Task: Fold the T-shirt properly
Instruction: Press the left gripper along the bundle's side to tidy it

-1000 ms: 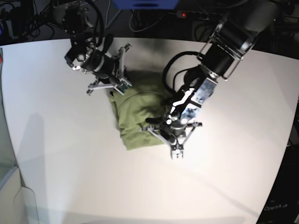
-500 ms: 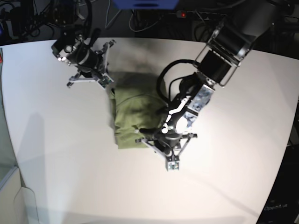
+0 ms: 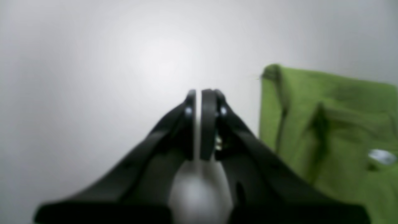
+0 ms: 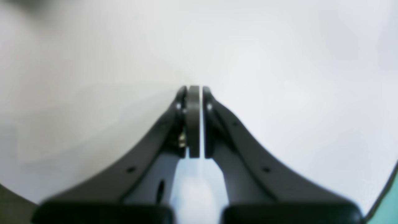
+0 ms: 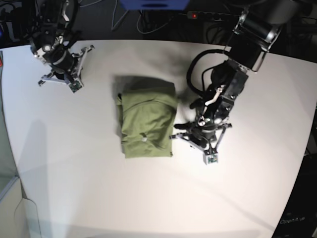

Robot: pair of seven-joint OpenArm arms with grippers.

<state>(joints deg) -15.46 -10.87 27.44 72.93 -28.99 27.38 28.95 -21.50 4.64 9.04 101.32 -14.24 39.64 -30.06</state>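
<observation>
The white tabletop (image 5: 89,188) took up nearly the whole room from where I stood, bare apart from one bundle of cloth near its middle. That was the T-shirt (image 5: 146,120), olive green, lying as a compact, roughly rectangular packet, longer than wide, with a small pale tag or label (image 5: 143,139) showing on its upper layer near the front. Its edges looked fairly square, though the far end sat a little puffed and creased.

The left gripper (image 5: 210,157) hung low over the tabletop just beside the packet's near right corner, apart from the cloth, its jaws pressed together on nothing. In the left wrist view the shirt's edge (image 3: 326,124) lay off to one side of those shut jaws. The right gripper (image 5: 74,85) stood well apart at the far corner of the tabletop, jaws likewise pressed together and empty, only bare surface beneath it in its own wrist view.

To my eye the folding looked about finished. The risk from here lay with the left arm: it sat close enough that a sideways sweep could catch the corner and drag a layer open. The soft cotton might also spring loose at the puffed far end if left unpressed.
</observation>
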